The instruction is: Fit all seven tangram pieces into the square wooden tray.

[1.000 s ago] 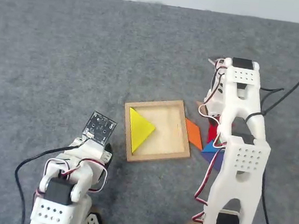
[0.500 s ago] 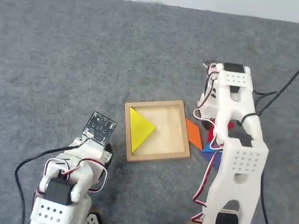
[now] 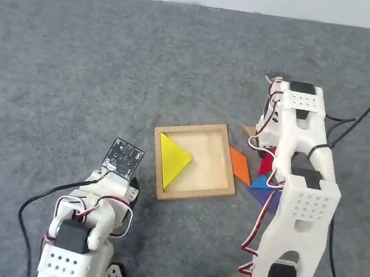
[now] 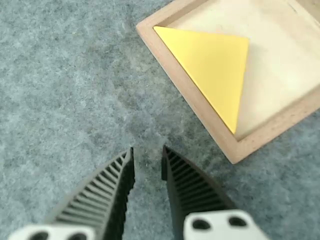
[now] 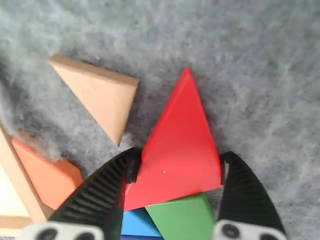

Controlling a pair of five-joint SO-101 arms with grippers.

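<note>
Straddling red triangle (image 5: pixel 177 150) — right pincer (image 5: pixel 178 163); blue piece (image 5: pixel 136 223) half-hidden.

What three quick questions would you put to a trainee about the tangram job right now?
1. True or false: the yellow triangle lies inside the wooden tray.
2. How many pieces lie in the tray? A) one B) three C) seven
3. Fill in: the piece between the right gripper's fingers is ____ in colour.

Key:
1. True.
2. A. The yellow triangle is the only piece in it.
3. Red. It is the red triangle, lying flat on the table.
</note>
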